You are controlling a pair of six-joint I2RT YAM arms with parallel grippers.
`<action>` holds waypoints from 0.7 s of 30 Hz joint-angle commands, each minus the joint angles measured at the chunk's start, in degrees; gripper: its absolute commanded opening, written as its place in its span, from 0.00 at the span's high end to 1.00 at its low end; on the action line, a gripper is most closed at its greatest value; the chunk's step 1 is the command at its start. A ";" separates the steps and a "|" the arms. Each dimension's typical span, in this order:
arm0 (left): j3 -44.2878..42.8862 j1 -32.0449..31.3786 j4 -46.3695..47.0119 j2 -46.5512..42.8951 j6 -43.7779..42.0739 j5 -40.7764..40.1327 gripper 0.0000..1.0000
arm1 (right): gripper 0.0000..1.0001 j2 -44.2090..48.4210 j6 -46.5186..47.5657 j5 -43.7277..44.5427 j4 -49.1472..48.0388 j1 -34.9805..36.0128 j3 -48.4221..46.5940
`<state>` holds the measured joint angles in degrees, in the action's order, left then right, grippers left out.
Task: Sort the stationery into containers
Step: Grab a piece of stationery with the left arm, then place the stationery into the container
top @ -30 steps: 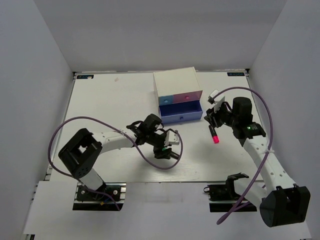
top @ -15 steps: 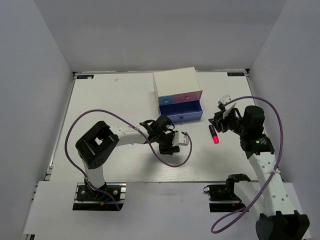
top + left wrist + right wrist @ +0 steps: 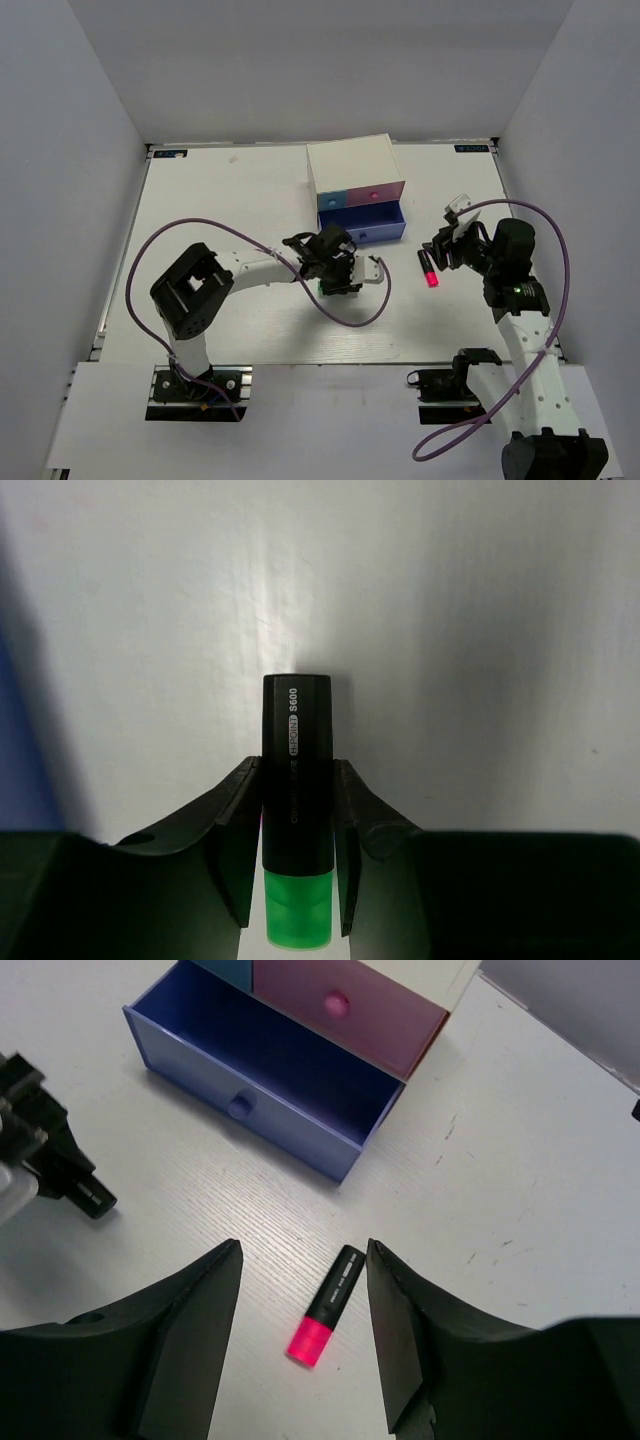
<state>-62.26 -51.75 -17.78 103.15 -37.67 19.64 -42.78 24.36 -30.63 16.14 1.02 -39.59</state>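
The sorting looks barely begun. The white box (image 3: 350, 160) stands at the middle of the bench's (image 3: 220, 200) far edge with its periwinkle drawer (image 3: 290, 1135) pulled open, and no stationery shows in the part of its inside that can be seen. The pink drawer (image 3: 350, 1005) and light blue drawer (image 3: 331, 200) above it are closed. Two pieces are in sight, both outside the drawers, and any others cannot be found in these views. The left end effector (image 3: 296, 770), near the bench's middle just in front of the open drawer, has its fingers (image 3: 232, 830) pressed against both sides of the green highlighter (image 3: 296, 780), pinching the black barrel with the green cap toward the wrist. Whether the pen has left the bench cannot be told. The right end effector (image 3: 302, 1250) hangs with its jaws partly open and holds nothing. The pink-red highlighter (image 3: 325, 1305) lies flat on the bench beneath the gap, towards the right edge and just beside the drawer's front corner.
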 commanded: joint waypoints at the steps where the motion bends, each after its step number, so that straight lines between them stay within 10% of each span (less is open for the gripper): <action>1: -7.33 0.59 -1.91 -3.05 0.49 -2.05 0.73 | 0.41 1.91 -0.19 0.75 -2.34 -2.23 0.83; 21: -26.42 4.90 7.58 6.09 -4.42 -11.46 0.79 | 0.41 4.64 0.87 -4.08 -1.11 -6.81 1.89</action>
<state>-86.48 -48.21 -12.14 107.87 -39.94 10.70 -39.03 24.64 -32.60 16.23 -4.86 -37.89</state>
